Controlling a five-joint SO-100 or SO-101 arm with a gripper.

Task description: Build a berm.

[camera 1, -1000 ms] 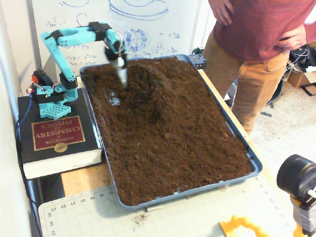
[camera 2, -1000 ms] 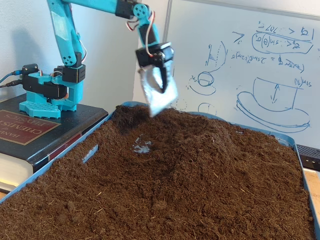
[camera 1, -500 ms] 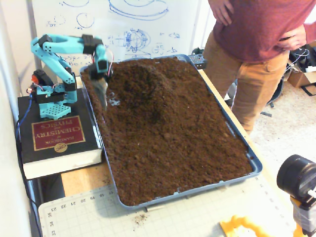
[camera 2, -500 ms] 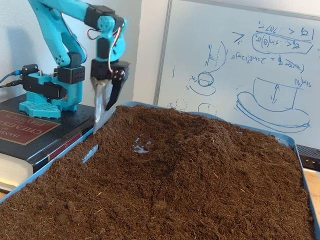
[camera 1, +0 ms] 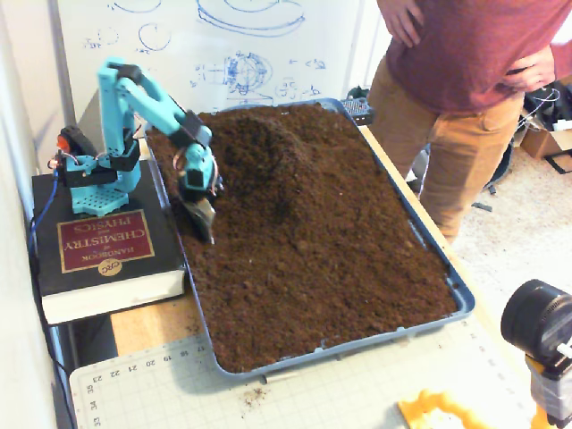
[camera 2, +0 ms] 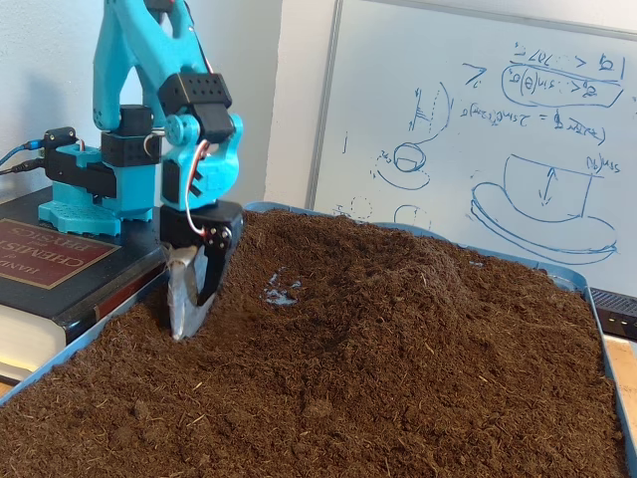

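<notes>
High fixed view over tray (camera 1: 460, 299), low near-soil fixed view, sharing arm (camera 2: 149, 90)

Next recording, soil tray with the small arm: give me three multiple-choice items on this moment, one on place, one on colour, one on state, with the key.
1. Where does the arm's base stand?
A. in the soil
B. on a book beside the tray
C. on the whiteboard ledge

2. What colour is the arm?
A. turquoise
B. orange
C. white

3. How is the scoop at the gripper's tip placed?
A. raised high above the tray
B. lying flat on the book
C. tip down in the soil by the tray's edge

Key:
1 B: the arm sits on the book, next to the tray.
2 A: its links look turquoise in both fixed views.
3 C: the scoop at the gripper dips into the soil near the tray's book-side edge, well short of the berm.
</notes>
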